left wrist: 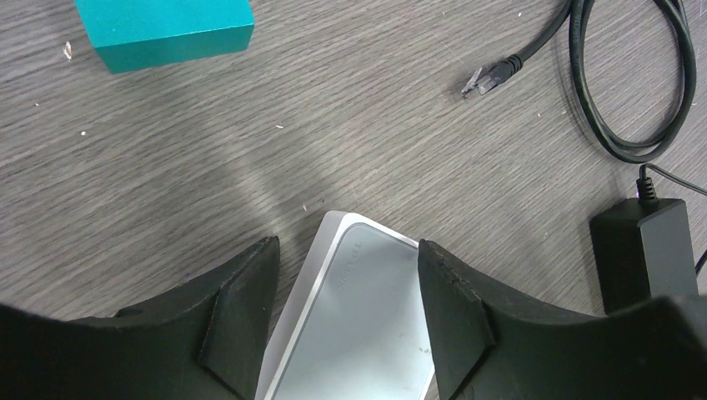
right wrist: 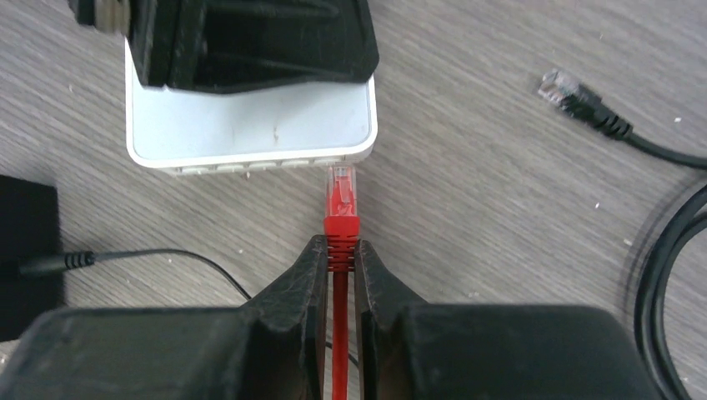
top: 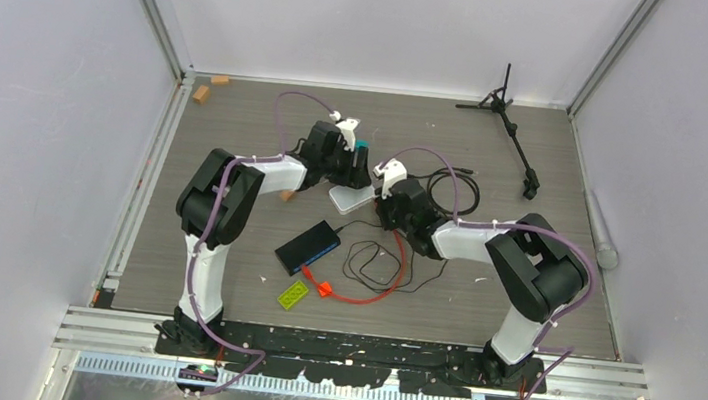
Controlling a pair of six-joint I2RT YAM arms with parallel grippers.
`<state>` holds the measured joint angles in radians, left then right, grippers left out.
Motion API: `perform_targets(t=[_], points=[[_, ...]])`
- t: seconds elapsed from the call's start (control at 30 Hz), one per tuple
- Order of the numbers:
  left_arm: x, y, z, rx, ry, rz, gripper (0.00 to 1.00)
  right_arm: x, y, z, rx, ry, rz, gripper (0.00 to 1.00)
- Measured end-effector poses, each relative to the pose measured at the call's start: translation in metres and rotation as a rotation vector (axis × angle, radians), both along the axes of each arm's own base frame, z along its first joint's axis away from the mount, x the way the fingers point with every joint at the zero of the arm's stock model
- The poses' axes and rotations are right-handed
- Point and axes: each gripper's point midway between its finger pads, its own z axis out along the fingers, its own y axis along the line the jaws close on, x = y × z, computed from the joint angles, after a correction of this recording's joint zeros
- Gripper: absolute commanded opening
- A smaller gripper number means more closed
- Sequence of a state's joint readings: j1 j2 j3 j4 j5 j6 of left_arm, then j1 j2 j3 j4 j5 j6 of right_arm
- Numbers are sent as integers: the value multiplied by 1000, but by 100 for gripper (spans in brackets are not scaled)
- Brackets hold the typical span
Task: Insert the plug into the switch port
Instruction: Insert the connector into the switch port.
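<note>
right end effector (right wrist: pixel 340 254) is pinching cable (right wrist: pixel 339 333) behind plug (right wrist: pixel 342 196), tip touching switch (right wrist: pixel 250 133) port face; left end effector (left wrist: pixel 346 250) is probably clamping switch.

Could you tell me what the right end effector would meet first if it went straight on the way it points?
The switch: the red plug held by the right end effector points at its port row, tip just short of it or perhaps touching; depth is unclear.
</note>
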<state>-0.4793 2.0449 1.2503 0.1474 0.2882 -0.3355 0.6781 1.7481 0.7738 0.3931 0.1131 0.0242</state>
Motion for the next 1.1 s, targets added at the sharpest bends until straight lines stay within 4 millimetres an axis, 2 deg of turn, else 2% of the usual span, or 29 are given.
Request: perform_targets(t=[0.17, 0.4, 0.77, 1.1], points=[[1, 0, 0, 1, 3, 1, 63, 9, 7, 7, 14, -12, 6, 0], [0, 0, 0, 3, 4, 0, 62, 7, 7, -3, -2, 17, 15, 0], [0, 0, -1, 1, 9, -1, 55, 11, 10, 1, -13, 4, 35, 0], [1, 0, -1, -3, 9, -3, 49, 13, 10, -4, -38, 18, 48, 0]])
